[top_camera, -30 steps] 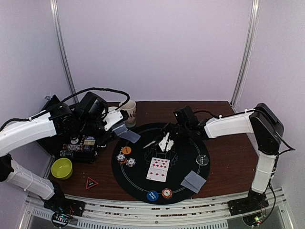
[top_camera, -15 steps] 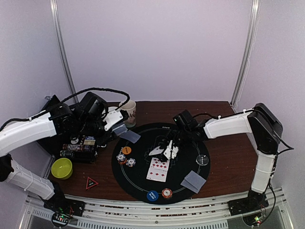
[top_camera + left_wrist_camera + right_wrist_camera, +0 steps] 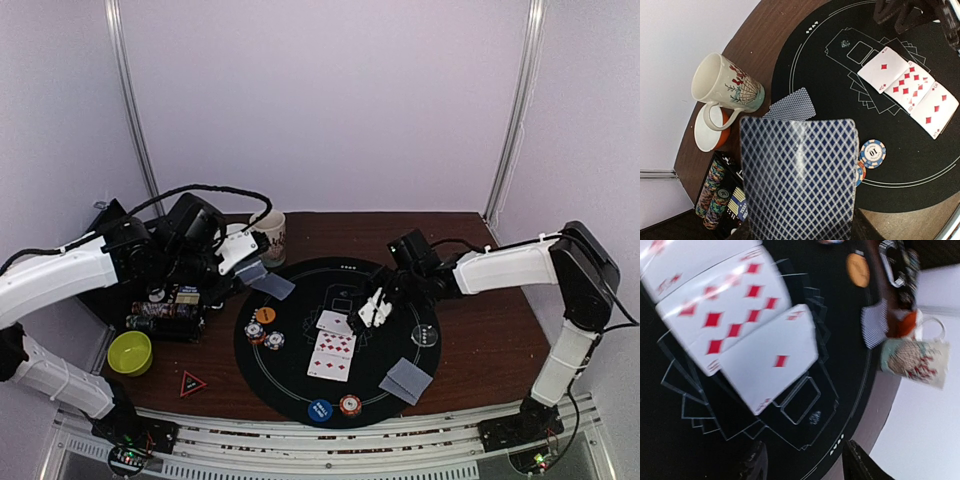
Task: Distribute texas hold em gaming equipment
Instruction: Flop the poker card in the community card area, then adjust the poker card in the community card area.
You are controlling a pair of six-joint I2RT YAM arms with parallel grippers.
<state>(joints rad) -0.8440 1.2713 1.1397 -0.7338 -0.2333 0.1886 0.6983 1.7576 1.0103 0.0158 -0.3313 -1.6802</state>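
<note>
**Operator:** Report the large items first.

**Technician:** The wooden table (image 3: 490,335) carried a round black mat (image 3: 290,385) at its centre. A black chip case (image 3: 170,312) stood left of the mat. A green bowl (image 3: 130,352) sat in front of the case. A patterned mug (image 3: 270,237) stood just beyond the mat's far-left edge.

**Operator:** Condition of the grippers?

**Technician:** The left gripper (image 3: 247,264) was over the mat's far-left rim, clamped on a held card (image 3: 799,180). The card's blue back faced the wrist camera and hid the fingers in that view. The right gripper (image 3: 377,308) hung over the middle of the mat with its jaws spread and nothing between them. It was just right of the ace of diamonds (image 3: 335,322) and apart from it.

**Operator:** Location of the equipment?

**Technician:** The ace was the farthest of three face-up diamond cards in an overlapping row at mat centre. The middle card (image 3: 337,345) and the nearest card (image 3: 330,367) completed the row.
- Two overlapping face-down cards (image 3: 790,106) lay on the mat near the mug.
- A face-down pair (image 3: 408,378) lay in the near-right sector.
- Two striped chip stacks (image 3: 265,337) stood touching at the left, with an orange disc (image 3: 265,315) just beyond them.
- A blue disc (image 3: 320,410) and a striped chip (image 3: 350,404) sat side by side at the near edge.
- A clear disc (image 3: 426,337) lay at the right edge.
</note>
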